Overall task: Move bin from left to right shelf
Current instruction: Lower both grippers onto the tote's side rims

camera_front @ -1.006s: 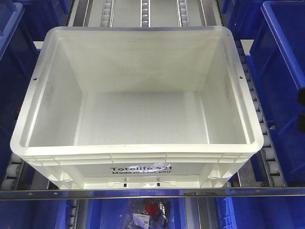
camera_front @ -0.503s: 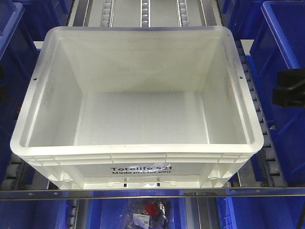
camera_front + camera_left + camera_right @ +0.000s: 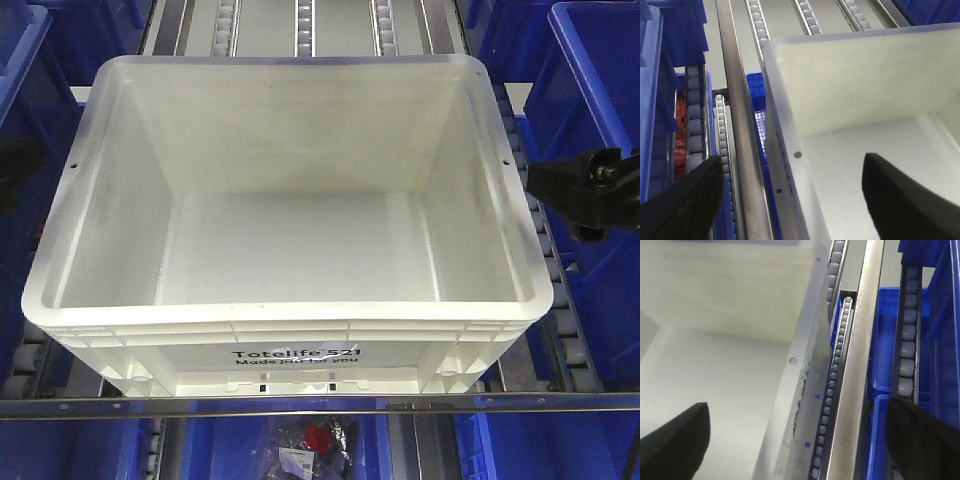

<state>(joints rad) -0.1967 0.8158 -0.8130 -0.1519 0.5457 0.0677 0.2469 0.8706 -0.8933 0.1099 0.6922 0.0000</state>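
The white bin, empty and printed "Totelife 521", stands on the roller shelf in the middle of the front view. My left gripper shows as a dark shape at the left edge, beside the bin's left wall. In the left wrist view the left gripper is open, its black fingers straddling the bin's left rim without touching it. My right gripper is beside the bin's right wall. In the right wrist view the right gripper is open, straddling the right rim.
Blue bins stand close on the right and left. Roller tracks run behind the bin. A metal rail crosses the shelf front. Below it is a blue bin with a dark packet.
My right gripper has come in from the right edge and moved left to the bin's right rim. My left gripper has come into view at the left edge. The bin has not moved.
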